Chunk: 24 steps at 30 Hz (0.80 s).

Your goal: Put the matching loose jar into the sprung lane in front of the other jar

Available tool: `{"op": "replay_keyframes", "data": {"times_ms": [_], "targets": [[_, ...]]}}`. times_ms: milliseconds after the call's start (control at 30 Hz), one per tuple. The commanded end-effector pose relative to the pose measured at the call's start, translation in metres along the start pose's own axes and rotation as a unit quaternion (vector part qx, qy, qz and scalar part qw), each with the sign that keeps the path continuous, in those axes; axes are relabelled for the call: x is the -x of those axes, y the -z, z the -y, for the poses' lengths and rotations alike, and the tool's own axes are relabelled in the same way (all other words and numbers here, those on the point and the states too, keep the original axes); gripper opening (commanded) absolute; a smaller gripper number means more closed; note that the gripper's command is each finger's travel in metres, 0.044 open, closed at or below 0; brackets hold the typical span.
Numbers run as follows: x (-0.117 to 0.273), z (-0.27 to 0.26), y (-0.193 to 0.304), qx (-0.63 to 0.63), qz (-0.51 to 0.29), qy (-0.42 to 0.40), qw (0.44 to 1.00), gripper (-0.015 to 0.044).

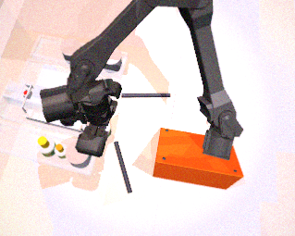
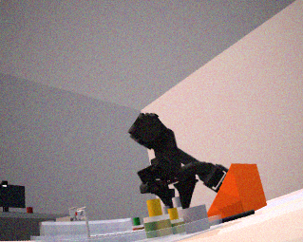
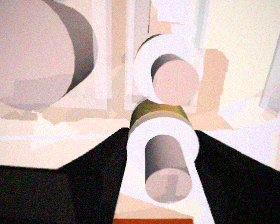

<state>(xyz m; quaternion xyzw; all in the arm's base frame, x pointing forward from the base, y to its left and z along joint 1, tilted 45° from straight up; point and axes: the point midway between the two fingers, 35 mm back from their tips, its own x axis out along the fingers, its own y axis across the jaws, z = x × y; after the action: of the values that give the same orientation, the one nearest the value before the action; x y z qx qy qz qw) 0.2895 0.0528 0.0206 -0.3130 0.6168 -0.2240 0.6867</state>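
Note:
My gripper is shut on a jar with a grey cap, white shoulder and olive band; this jar looks upright in the wrist view. A jar of like look stands just beyond it, between clear walls. The two overlap in the wrist view; I cannot tell whether they touch. The sprung lane shows in the top view as a pale channel with a dark edge line. A wire frame with a red spot stands at its far left. The arm hides the lane's front, its front stop and the held jar's base.
A yellow-capped jar, a smaller one and a wide grey-topped jar stand in the neighbouring lane. Two dark bars lie on the table. An orange block is under the arm's base.

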Motion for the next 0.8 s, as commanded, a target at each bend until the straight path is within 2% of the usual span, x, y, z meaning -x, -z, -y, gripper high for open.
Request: {"op": "replay_keyframes", "data": {"times_ms": [0, 767], "targets": [[0.0018, 0.001, -0.0083, -0.006, 0.009, 0.0, 1.0, 0.0], [0.0025, 0.0017, -0.016, -0.006, 0.009, 0.0, 1.0, 0.0]]}}
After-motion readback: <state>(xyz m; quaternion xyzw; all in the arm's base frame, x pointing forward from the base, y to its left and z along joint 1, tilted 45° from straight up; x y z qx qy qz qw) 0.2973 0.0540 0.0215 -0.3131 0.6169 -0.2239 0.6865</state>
